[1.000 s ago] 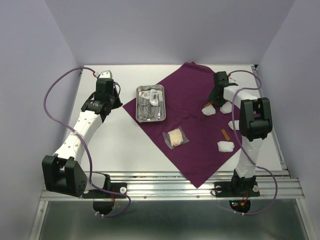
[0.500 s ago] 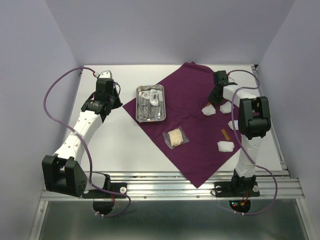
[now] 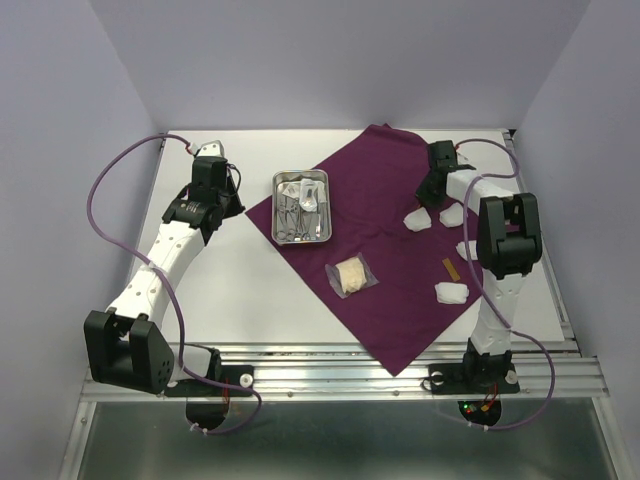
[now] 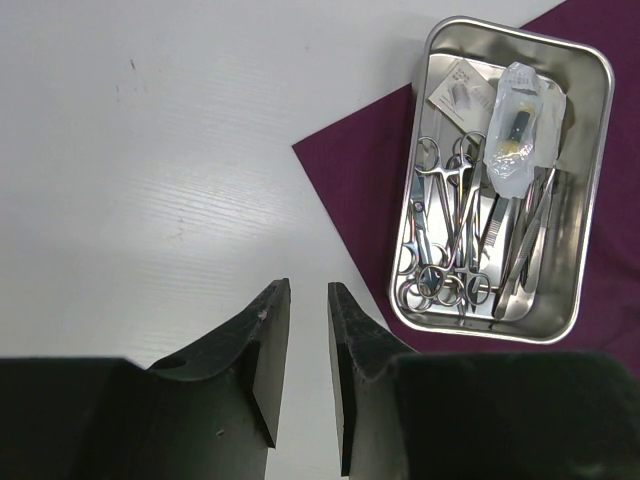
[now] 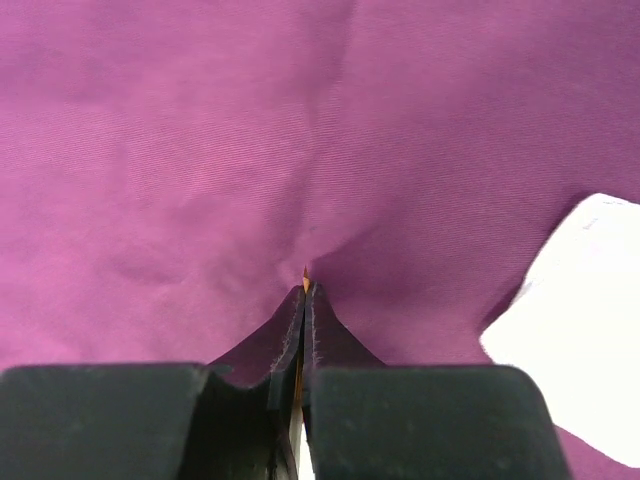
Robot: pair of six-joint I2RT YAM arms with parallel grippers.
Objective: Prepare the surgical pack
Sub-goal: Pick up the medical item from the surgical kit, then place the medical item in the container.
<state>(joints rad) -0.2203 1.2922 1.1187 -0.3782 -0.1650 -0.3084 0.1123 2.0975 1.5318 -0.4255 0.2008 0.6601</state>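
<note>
Now, from above, the right gripper has closed at the upper right of the cloth, likely picking up the orange-brown strip. Left wrist: left gripper slightly parted, empty; tray at upper right. Right wrist: jaws clenched on the strip over puckered plum cloth, gauze at right.

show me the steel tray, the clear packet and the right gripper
steel tray [image 3: 274, 206], top view, left rim
clear packet [image 3: 351, 276], top view, its middle
right gripper [image 5: 305, 292], right wrist view, between fingertips pinching the orange-brown strip [image 5: 150, 150]
</note>
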